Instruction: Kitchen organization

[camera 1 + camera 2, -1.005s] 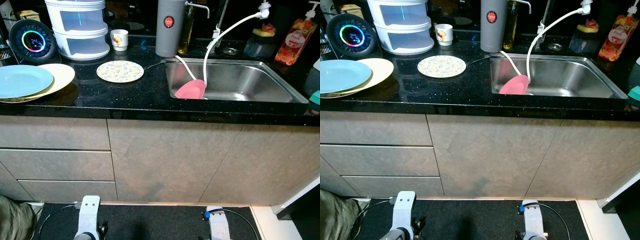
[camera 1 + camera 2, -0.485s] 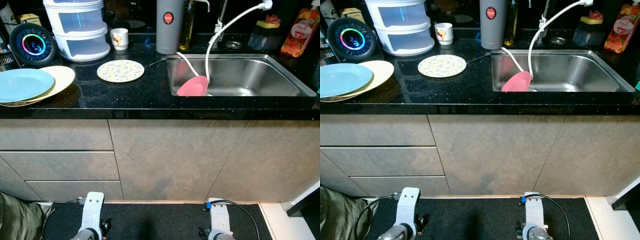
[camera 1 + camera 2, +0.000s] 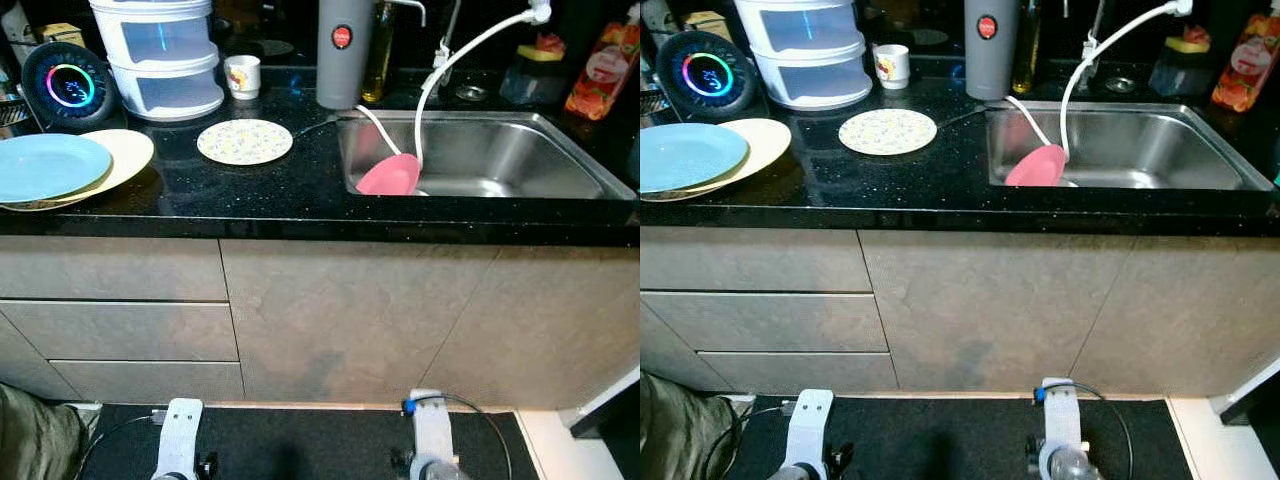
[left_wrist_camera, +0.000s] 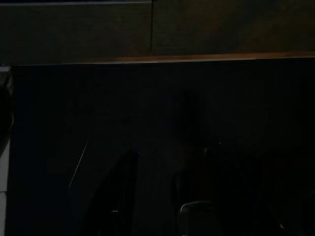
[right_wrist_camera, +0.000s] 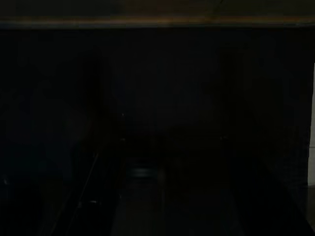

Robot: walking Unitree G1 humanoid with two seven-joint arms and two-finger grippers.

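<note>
**Both arms hang low before a kitchen counter set with plates**

A black speckled counter runs across the head views above grey cabinet fronts. At its left end a light blue plate rests on top of a cream plate, the two overlapping. Just to their right, apart from them, lies a small floral plate. Behind the stack stands a round black device with a glowing ring, and beside that a white stacked drawer unit. A small white cup sits near the back, left of a tall grey canister.

To the right, a steel sink is let into the counter. A pink plate leans tilted inside its left end, with a white hose curving down to it from above. An orange bottle stands at the far right corner.

The left arm and right arm hang near the dark floor mat, the left still and the right moving. The wrist views are very dark; the left gripper shows perhaps as faint finger shapes, and I cannot tell how either gripper's fingers stand.
</note>
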